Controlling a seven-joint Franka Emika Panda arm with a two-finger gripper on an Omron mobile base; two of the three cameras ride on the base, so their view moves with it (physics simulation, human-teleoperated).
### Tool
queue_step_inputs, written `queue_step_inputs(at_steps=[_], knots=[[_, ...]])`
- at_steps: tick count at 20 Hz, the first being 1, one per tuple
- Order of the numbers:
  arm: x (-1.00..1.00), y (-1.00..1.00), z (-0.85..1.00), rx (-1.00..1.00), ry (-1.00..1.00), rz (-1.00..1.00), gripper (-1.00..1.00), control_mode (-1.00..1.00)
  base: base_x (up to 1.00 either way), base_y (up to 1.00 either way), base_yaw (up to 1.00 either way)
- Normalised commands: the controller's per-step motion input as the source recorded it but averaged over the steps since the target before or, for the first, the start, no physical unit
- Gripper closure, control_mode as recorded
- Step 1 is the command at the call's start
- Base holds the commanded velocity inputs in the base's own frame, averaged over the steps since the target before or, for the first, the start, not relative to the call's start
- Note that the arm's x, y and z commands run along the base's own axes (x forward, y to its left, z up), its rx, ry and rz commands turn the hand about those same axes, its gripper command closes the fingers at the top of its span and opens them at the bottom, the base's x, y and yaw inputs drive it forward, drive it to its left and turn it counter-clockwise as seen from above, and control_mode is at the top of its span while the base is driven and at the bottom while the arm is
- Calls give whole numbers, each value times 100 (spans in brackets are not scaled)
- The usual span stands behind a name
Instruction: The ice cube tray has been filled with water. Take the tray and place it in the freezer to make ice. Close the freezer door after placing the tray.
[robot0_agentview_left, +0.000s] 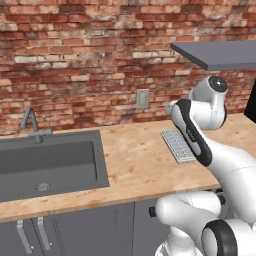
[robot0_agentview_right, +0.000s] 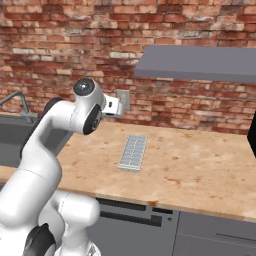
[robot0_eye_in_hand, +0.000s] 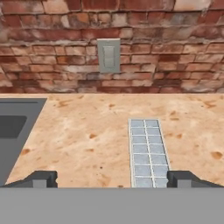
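At the left, a dark grey rectangular sink (robot0_agentview_left: 50, 162) with a thin bent tap (robot0_agentview_left: 31, 122) is sunk into the speckled, pale wooden counter (robot0_agentview_right: 200, 170). Further right, the ice cube tray (robot0_agentview_right: 133, 152), a flat pale grey grid of small square cells, lies alone on the bare counter, below a grey wall switch plate (robot0_eye_in_hand: 108, 55) on the rough red brick wall (robot0_agentview_left: 75, 60). The gripper (robot0_eye_in_hand: 111, 179) hangs above the counter with its dark fingers (robot0_eye_in_hand: 41, 178) spread wide and holding nothing, the tray's near end between them close to the right one, and a flat grey shelf (robot0_agentview_right: 200, 64) juts out overhead at the right.
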Motion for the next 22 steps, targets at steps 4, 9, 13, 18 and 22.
queue_step_inputs(at_steps=[4, 9, 13, 18, 22], knots=[[24, -19, -17, 0, 6, 0, -100, -100, 0, 0, 0], [31, -18, -17, 0, 9, 0, -100, -100, 0, 0, 0], [26, -14, -20, 0, 10, 0, -100, -100, 0, 0, 0], [30, -11, -26, 0, 10, 0, -100, -100, 0, 0, 0], [47, -6, -29, 0, 11, 0, -100, -100, 0, 0, 0]])
